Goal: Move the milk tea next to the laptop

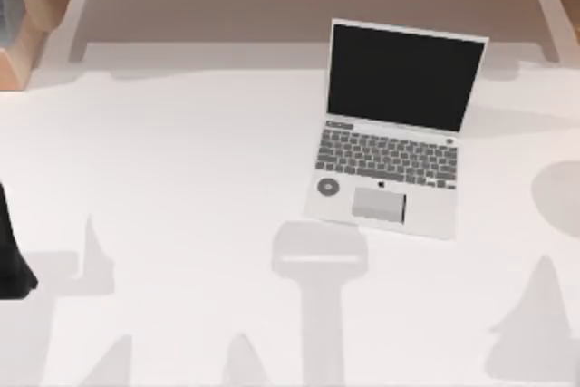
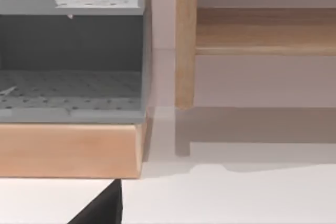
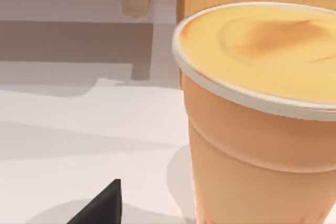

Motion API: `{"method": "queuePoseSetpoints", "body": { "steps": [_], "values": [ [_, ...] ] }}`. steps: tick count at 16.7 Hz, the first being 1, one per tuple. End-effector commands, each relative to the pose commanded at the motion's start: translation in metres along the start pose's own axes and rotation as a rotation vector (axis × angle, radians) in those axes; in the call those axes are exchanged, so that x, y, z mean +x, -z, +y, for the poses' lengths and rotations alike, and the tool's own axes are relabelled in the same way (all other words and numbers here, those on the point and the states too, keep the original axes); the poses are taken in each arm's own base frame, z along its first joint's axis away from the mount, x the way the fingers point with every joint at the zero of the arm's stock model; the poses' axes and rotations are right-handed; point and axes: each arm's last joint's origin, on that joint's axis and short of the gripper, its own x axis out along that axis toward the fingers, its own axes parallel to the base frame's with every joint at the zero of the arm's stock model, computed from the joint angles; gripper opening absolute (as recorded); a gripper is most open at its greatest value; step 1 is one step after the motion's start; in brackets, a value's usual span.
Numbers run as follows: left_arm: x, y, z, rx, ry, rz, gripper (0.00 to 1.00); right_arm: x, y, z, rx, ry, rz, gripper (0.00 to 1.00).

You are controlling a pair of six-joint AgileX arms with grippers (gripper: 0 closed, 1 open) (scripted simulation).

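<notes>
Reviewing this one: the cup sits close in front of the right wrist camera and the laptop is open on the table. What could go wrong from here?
1. The milk tea stands upright, very near the right wrist camera; a careless approach could knock it over.
2. The laptop is open with its screen raised, so a cup carried in low could hit it.
3. The top view's right edge cuts off the cup's spot, so that view cannot check the grasp.
</notes>
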Motion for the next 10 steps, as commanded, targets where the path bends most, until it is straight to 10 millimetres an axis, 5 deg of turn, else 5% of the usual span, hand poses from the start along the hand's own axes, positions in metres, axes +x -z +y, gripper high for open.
{"method": "queuePoseSetpoints", "body": {
  "steps": [10],
  "values": [
    [0.0, 0.0, 0.0, 0.0, 0.0, 0.0, 1.0, 0.004, 0.016, -0.014, 0.013, 0.0, 0.02, 1.0]
  ]
}}
